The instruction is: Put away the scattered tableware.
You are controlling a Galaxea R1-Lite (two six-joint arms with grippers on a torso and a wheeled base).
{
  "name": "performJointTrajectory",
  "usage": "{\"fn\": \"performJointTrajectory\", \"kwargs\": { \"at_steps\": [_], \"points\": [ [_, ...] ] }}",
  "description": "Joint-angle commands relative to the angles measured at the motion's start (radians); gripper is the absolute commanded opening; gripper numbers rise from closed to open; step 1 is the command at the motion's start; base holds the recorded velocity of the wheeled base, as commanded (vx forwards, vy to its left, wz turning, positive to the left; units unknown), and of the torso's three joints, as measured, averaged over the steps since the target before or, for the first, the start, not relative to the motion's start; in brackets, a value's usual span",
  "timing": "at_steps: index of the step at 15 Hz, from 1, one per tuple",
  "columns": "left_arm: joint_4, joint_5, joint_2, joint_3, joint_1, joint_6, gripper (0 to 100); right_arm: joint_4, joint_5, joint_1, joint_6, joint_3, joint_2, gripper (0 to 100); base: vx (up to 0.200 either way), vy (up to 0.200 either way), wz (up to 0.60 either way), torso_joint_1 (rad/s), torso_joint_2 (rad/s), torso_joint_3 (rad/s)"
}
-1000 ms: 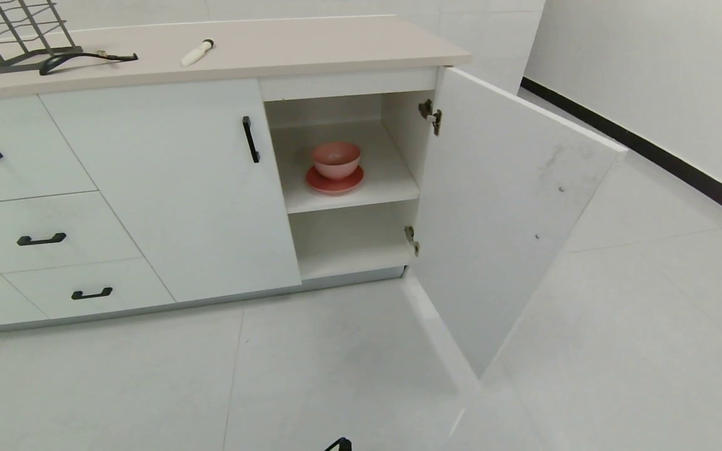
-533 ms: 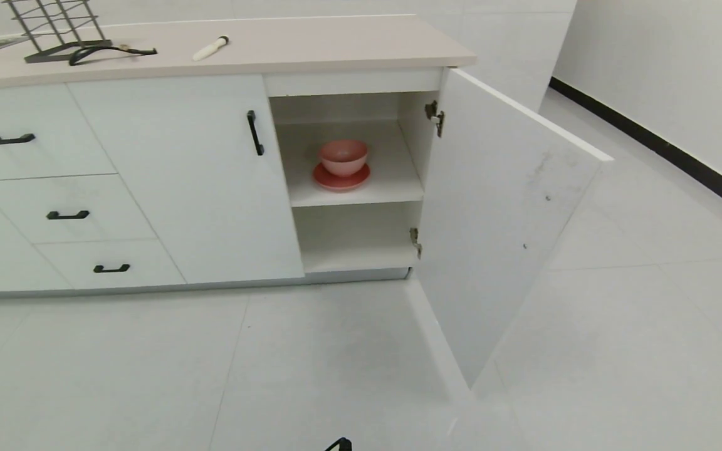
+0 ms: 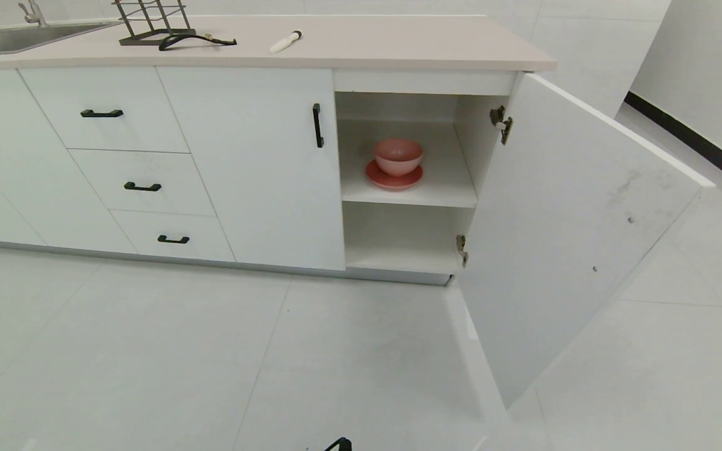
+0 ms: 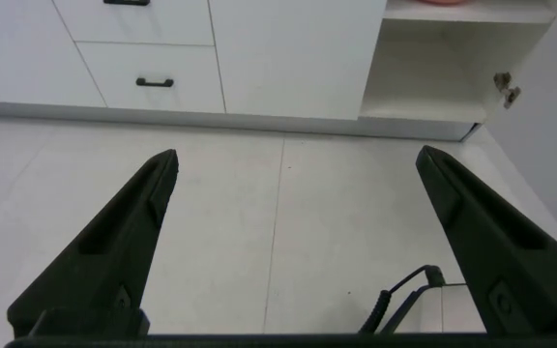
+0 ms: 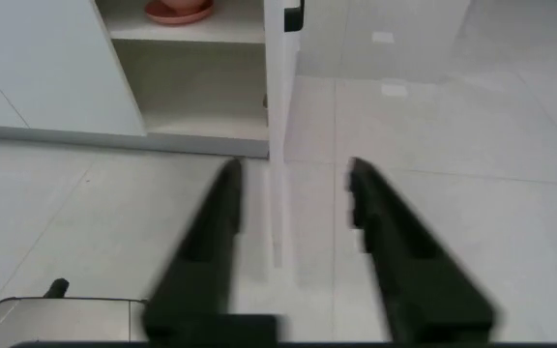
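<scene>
A pink bowl point(image 3: 398, 155) sits on a red plate point(image 3: 393, 180) on the upper shelf of the open cabinet point(image 3: 408, 195). The plate point(image 5: 178, 12) also peeks in at the edge of the right wrist view. A white-handled utensil point(image 3: 286, 41) lies on the countertop point(image 3: 398, 47). My left gripper point(image 4: 298, 157) hangs open over the floor in front of the cabinet, holding nothing. My right gripper point(image 5: 293, 166) is mostly closed, low over the floor by the edge of the open door point(image 5: 277, 116).
The cabinet door point(image 3: 574, 219) swings out far to the right over the floor. A wire rack point(image 3: 151, 22) and a black curved object point(image 3: 195, 41) stand on the counter, near a sink point(image 3: 16, 36). Drawers point(image 3: 141, 186) fill the left. The lower shelf point(image 3: 398, 254) is bare.
The head camera has shifted: the cabinet now sits farther right and the sink has come into view. Bowl, plate and door keep their places.
</scene>
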Motion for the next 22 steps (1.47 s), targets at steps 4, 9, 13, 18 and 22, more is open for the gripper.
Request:
{"fn": "performJointTrajectory", "kwargs": {
  "at_steps": [4, 9, 13, 18, 22],
  "points": [
    [0.0, 0.0, 0.001, 0.0, 0.0, -0.001, 100, -0.002, 0.0, 0.0, 0.002, 0.0, 0.003, 0, 0.0, -0.2, 0.0, -0.001, 0.0, 0.005],
    [0.0, 0.003, 0.001, 0.0, -0.002, -0.001, 100, -0.16, 0.005, -0.001, -0.018, 0.0, 0.003, 0, 0.0, -0.04, 0.0, 0.0, 0.0, 0.0],
    [0.0, 0.003, 0.001, 0.0, -0.002, -0.001, 100, -0.234, 0.086, 0.086, -0.056, -0.138, 0.312, 0, 0.0, 0.0, 0.0, 0.0, 0.0, 0.0],
    [0.0, 0.003, 0.001, 0.0, -0.002, -0.001, 100, -0.77, 0.118, 0.1, -0.088, -0.015, 0.806, 0, 0.0, 0.0, 0.0, 0.0, 0.0, 0.0],
    [0.0, 0.005, 0.001, 0.0, -0.002, -0.001, 100, -0.996, 0.151, 0.049, -0.091, 0.0, 1.034, 0, 0.0, 0.0, 0.0, 0.0, 0.0, 0.0]
  ]
}}
